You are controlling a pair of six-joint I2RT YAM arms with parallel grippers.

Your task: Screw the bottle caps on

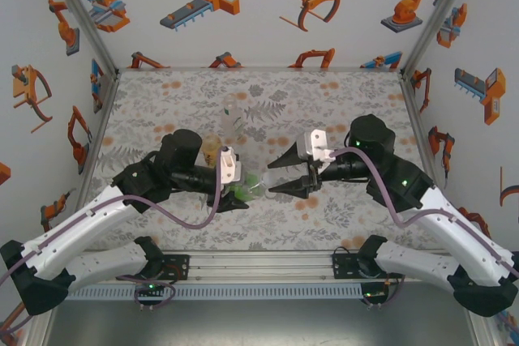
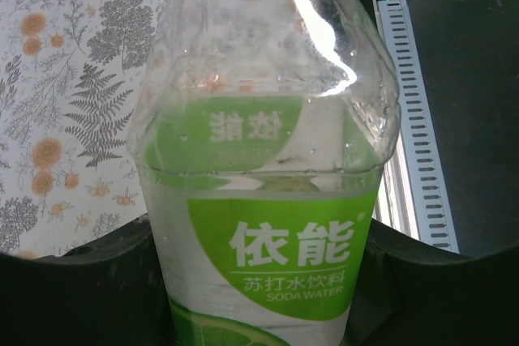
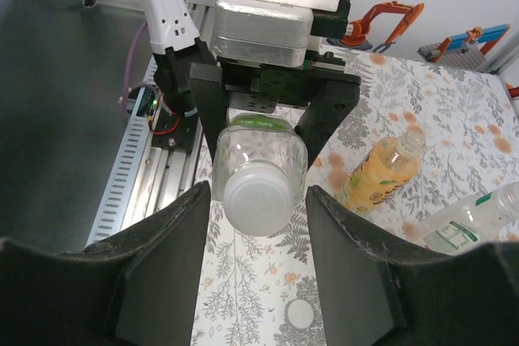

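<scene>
"Where is the green bottle point(image 2: 268, 200) from your side?"

"Lying sideways in the left gripper point(image 1: 240, 190), which is pinched across its body. The neck is aimed straight at the right gripper point(image 1: 282, 174)."

"And that one?"

"Its fingers are spread, one on each side of the white cap point(image 3: 256, 198), with a sliver of daylight on both sides. As far as I can see they aren't touching it."

"So this is the twisting step."

"I'd judge so. The cap sits on the neck, but I can't tell whether the thread has caught. To do it well, the right fingers should close on the cap alone, square across it, and not on the clear shoulder behind. The wrist's turning axis needs to line up with the bottle's, or the cap will go on crooked. The plastic looks thin, so the left grip has to stop the body spinning without crushing it."

"What about the other two?"

"The amber bottle point(image 3: 377, 172) and the clear bottle point(image 3: 474, 216) are past the left gripper on its far side, well apart from the right fingers."
</scene>
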